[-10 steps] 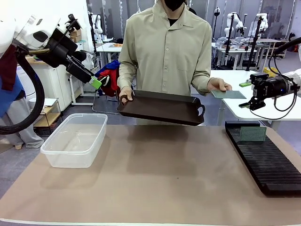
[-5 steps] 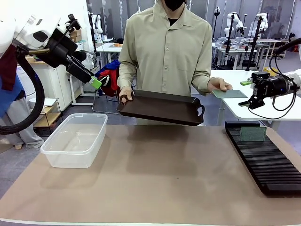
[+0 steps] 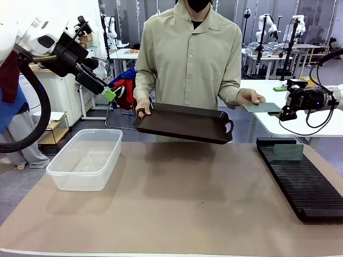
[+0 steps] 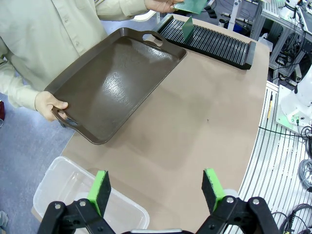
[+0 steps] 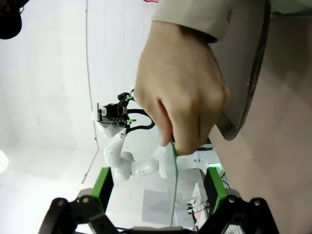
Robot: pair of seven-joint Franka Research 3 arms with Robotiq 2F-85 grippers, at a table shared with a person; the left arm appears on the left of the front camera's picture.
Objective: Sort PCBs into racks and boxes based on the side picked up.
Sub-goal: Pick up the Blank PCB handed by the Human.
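No writing, number, brand mark or sign can be read anywhere. The thin flat green PCB (image 3: 261, 107) held beyond the long black slotted rack (image 3: 305, 187), the second green PCB (image 3: 288, 152) standing at that rack's far end, the clear plastic box (image 3: 80, 179) and the dark brown plastic tray (image 3: 182, 124) carry no legible print at this size.

We note box (image 3: 86, 159) on table (image 3: 187, 214) at left, rack (image 3: 308, 187) at right edge, one PCB (image 3: 288, 152) upright in its far slots. Above far edge, middle: tray (image 3: 182, 124). Right of tray, second PCB (image 3: 261, 107) in person's hand (image 3: 247, 96), between right gripper (image 3: 277, 113) fingers.
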